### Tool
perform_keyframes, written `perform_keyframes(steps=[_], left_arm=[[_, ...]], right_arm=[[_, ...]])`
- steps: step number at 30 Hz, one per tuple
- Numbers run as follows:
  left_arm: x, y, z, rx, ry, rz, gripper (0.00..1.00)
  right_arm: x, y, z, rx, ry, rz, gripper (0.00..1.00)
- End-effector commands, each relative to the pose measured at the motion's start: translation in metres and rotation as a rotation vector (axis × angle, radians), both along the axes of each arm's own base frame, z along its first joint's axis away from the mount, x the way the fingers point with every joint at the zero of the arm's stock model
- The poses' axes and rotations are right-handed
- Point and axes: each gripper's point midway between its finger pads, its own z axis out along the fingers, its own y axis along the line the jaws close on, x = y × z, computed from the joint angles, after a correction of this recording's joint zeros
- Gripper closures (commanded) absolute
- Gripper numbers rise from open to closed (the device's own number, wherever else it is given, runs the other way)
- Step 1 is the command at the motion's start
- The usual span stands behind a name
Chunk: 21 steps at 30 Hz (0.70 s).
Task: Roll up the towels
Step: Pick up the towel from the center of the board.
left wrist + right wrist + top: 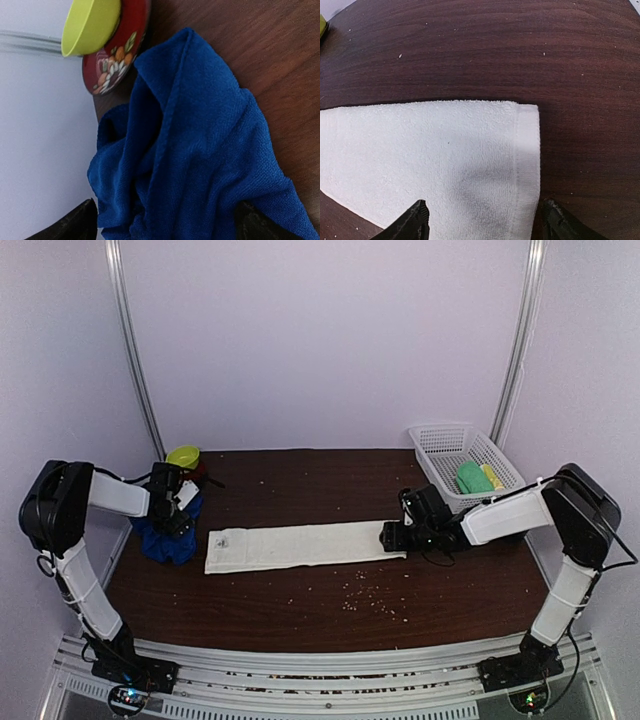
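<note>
Near table [300,610] middle, R gripper [487,222], wide astride white towel [420,150] end, may skid it w/o rolling; L gripper [165,227] wide over blue towel [200,150].

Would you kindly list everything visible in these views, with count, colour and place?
white towel: one, cream-white, flat, centre
blue towel: one, royal blue, crumpled at the left edge
bowl: one, yellow-green, on the plate, far left
plate: one, red floral, under the bowl
basket: one, white mesh, far right
green item: one, green, in the basket
yellow item: one, yellow, beside it
crumbs: many, pale, front centre
table: one, dark brown wood, beneath everything
left gripper: one, black, open over the blue towel
right gripper: one, black, open over the white towel's right end
</note>
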Motion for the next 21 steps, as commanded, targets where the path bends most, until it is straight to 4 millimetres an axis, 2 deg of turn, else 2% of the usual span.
perform_keyframes(steps=[1, 4, 7, 11, 16, 19, 21], left_arm=[[-0.004, 0.032, -0.003, 0.034, -0.003, 0.068, 0.02], [-0.006, 0.018, -0.003, -0.044, 0.007, 0.014, 0.02], [-0.005, -0.002, 0.01, -0.145, -0.005, -0.048, 0.02], [-0.007, -0.017, 0.035, -0.225, -0.035, -0.094, 0.02], [-0.018, -0.035, 0.061, -0.292, -0.056, -0.149, 0.02], [-0.028, -0.044, 0.07, -0.338, -0.051, -0.174, 0.02], [-0.034, -0.046, 0.073, -0.355, -0.051, -0.183, 0.02]], right_arm=[[0.002, -0.002, -0.005, 0.068, 0.008, -0.044, 0.24], [0.001, -0.008, -0.006, 0.085, 0.01, -0.064, 0.26], [-0.001, -0.008, -0.01, 0.086, 0.029, -0.06, 0.27], [-0.003, -0.014, -0.018, 0.074, 0.037, -0.083, 0.29], [-0.005, -0.011, -0.025, 0.096, 0.053, -0.082, 0.42], [-0.007, -0.006, -0.032, 0.118, 0.073, -0.066, 0.5], [-0.008, -0.007, -0.035, 0.115, 0.077, -0.072, 0.51]])
